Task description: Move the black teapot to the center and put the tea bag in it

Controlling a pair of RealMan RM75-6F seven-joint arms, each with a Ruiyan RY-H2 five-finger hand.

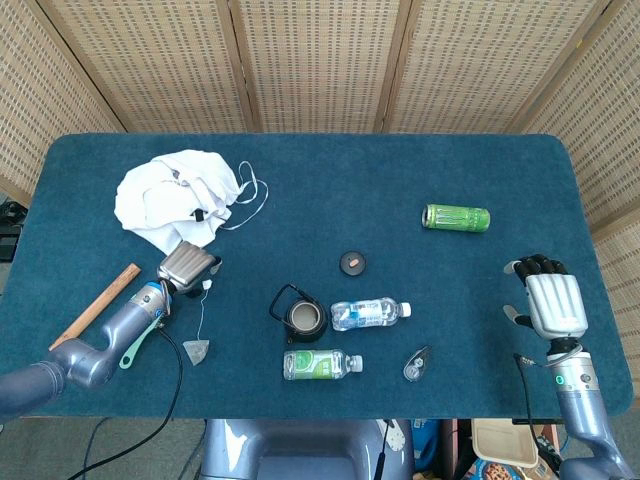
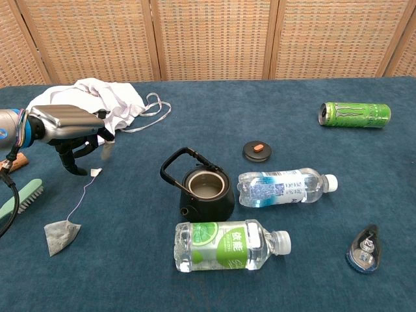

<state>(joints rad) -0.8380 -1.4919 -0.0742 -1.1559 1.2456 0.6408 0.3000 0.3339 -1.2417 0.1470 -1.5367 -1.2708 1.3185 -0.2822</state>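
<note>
Teapot [image 1: 303, 318], black and lidless, sits near the table's middle in the head view, its bail handle tipped up and to the left, a clear water bottle [image 1: 370, 313] just beside it and a green-label bottle [image 1: 322, 364] in front. We judge it heavy and rigid, likely cast iron; the handle is the sound place to grip. The tea bag [image 1: 196, 349] lies left of the pot, its string running up to a paper tag [image 1: 207, 285] just beside the left hand [image 1: 186, 267]. The right hand [image 1: 546, 302] hangs at the far right edge, fingers apart, holding nothing.

From the chest view, the left hand [image 2: 68, 130] hovers low with fingers curled downward over the tag [image 2: 95, 172]; we cannot tell whether they touch it. The bag [image 2: 61, 236] we judge light, limp and easily torn; the tag or string offers the best hold. The pot's small lid [image 2: 257, 151] rests apart, behind it.

A blue cloth-covered table [image 2: 312, 169] gives some grip. White fabric [image 2: 110, 104], a brush [image 2: 21, 198], a green can [image 2: 355, 114] and woven screens [image 2: 214, 39] surround the work.
</note>
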